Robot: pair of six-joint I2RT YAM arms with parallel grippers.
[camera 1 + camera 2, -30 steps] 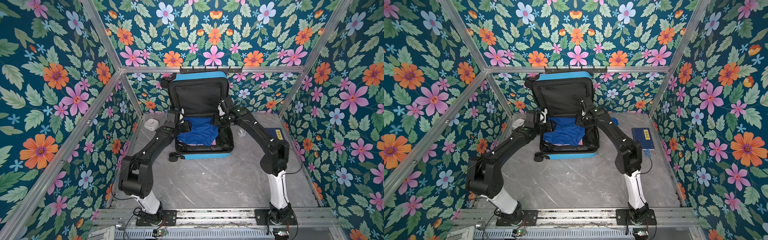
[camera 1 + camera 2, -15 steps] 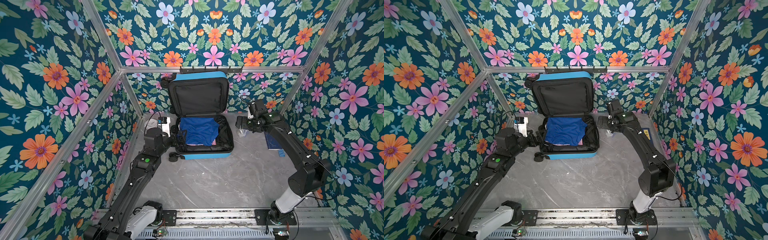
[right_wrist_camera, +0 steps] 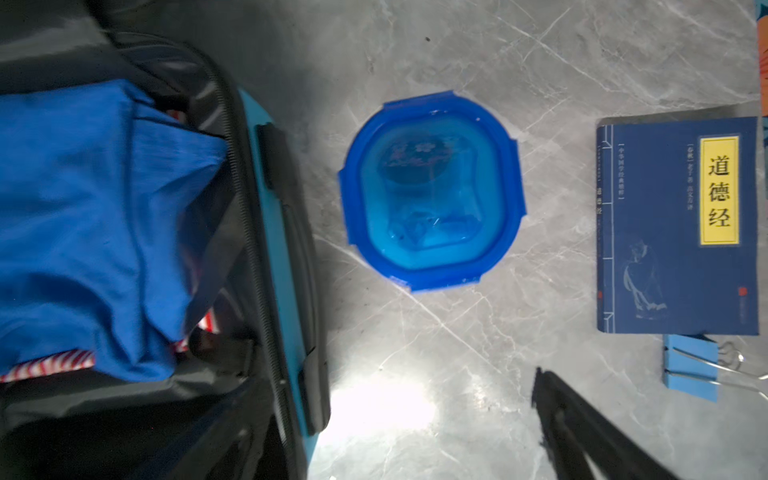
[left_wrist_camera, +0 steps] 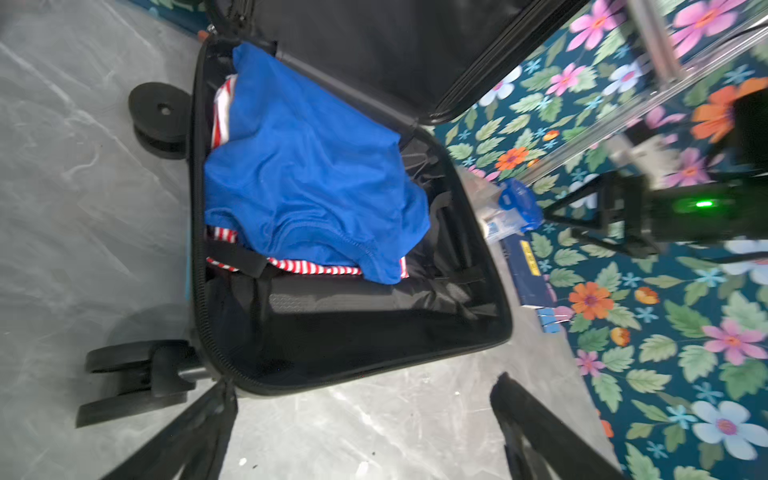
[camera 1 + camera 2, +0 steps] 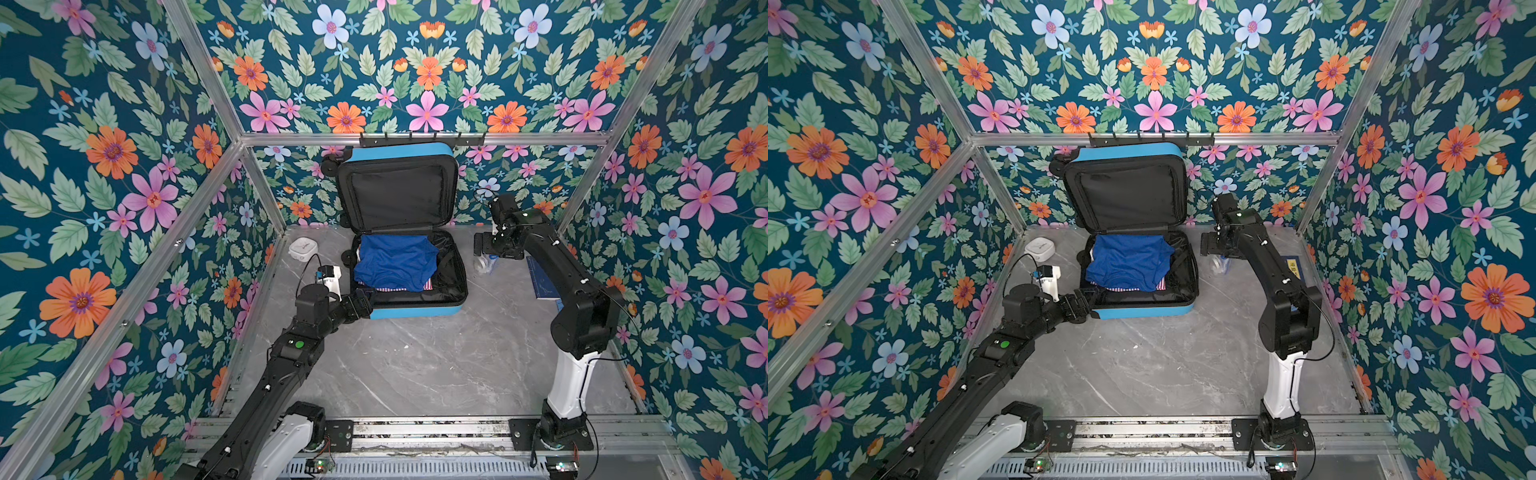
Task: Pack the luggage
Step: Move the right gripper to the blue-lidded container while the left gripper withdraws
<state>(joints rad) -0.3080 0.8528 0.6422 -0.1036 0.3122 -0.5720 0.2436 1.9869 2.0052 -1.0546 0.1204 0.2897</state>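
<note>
Small sky-blue hard-shell luggage [image 5: 415, 309] lies open at the back of the grey marbled tabletop [image 5: 415, 374], lid upright before the floral wall [image 5: 415, 83]. A blue garment [image 4: 307, 166] hides most of a red-striped cloth [image 4: 316, 268]. The left gripper [image 4: 363, 390] gapes empty at its front corner. The right gripper [image 5: 480, 249], both fingers visible in its wrist view, is spread above a blue-lidded tub [image 3: 432, 191]

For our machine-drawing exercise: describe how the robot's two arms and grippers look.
The left arm and right arm are black jointed links, each with a white segment near its base on a silver rail. Black cables trail along both. The left carries a round green dot and a white wrist camera; the right a green light. The left gripper and right gripper are black.
</note>
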